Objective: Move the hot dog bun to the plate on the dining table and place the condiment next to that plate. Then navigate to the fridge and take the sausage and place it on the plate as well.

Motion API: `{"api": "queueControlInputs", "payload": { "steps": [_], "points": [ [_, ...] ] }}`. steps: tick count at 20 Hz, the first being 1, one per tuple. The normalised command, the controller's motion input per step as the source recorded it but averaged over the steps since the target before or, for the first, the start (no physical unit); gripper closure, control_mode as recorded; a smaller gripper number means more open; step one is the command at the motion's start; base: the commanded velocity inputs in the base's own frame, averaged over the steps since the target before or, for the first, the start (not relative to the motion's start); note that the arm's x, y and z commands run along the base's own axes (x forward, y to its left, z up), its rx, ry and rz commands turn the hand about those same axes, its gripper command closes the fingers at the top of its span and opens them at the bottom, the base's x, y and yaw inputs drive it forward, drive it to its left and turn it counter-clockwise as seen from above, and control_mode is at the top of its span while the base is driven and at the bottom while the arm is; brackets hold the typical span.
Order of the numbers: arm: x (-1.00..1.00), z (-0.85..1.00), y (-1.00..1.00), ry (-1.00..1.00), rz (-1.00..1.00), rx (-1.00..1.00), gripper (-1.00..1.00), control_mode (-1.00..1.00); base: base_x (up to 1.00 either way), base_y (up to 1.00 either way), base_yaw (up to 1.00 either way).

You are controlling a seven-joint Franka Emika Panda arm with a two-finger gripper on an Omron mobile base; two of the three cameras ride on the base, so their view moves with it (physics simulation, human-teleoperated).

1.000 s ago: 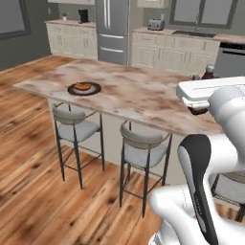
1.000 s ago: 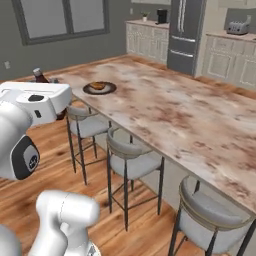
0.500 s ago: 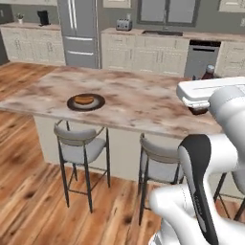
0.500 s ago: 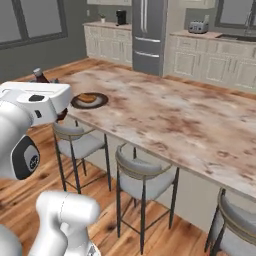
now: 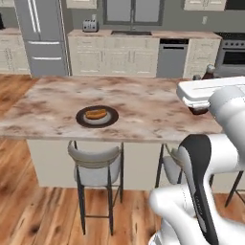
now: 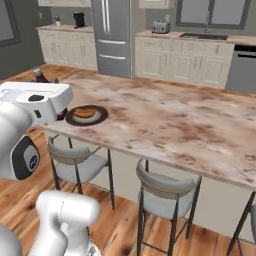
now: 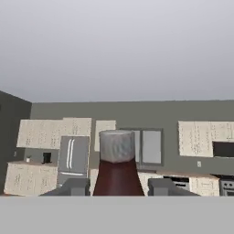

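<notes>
We hold the small dark brown condiment bottle (image 7: 117,171) with its narrow neck and greyish cap upright in our two-finger gripper (image 7: 117,187); in the hand view its dark fingertips (image 7: 77,187) sit narrowly set against either side of the bottle's shoulder, and the cap rises between them. We carry it upright, we judge, so that it can go straight down onto its base. In the left base view the bottle's top (image 5: 208,72) peeks above our white hand at the right end of the large rectangular surface of beige marble veined in reddish brown (image 5: 143,107), the dining table. Well apart from it, toward the near left part of that surface, lies the round plate with the wide dark brown rim and pale grey centre (image 5: 111,120). In it rests the small elongated tan-orange hot dog bun (image 5: 96,114), lying flat across the centre, so the first part of our task looks done. The bottle is not yet beside the plate; we reckon the step in hand is bringing it over and setting it just next to the rim, not on it. The tall dark grey fridge with long pale handles (image 5: 40,36) stands closed against the far wall; the sausage is presumably inside.
</notes>
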Motion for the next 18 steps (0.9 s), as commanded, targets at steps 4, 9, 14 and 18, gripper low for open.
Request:
{"api": "queueControlInputs", "payload": {
  "steps": [4,9,14,18],
  "points": [
    [0.0,0.0,0.0,0.0,0.0,0.0,1.0,1.0,0.79,0.92,-0.44],
    [0.0,0.0,0.0,0.0,0.0,0.0,1.0,1.0,0.79,0.79,-0.43],
    [0.0,0.0,0.0,0.0,0.0,0.0,1.0,1.0,0.89,0.22,-0.26],
    [0.65,-0.35,-0.19,0.03,0.11,0.0,1.0,-1.0,0.25,0.0,0.0]
  ]
}}
